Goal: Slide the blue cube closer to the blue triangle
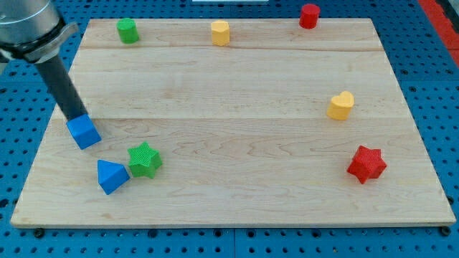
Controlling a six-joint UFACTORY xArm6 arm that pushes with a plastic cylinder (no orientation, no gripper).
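The blue cube lies near the board's left edge. The blue triangle lies a short way below and to the right of it, with a gap between them. My tip sits at the cube's upper left corner, touching or almost touching it. The dark rod rises from there toward the view's top left.
A green star lies just right of the blue triangle. A green block, a yellow block and a red cylinder lie along the top edge. A yellow heart and a red star lie at the right.
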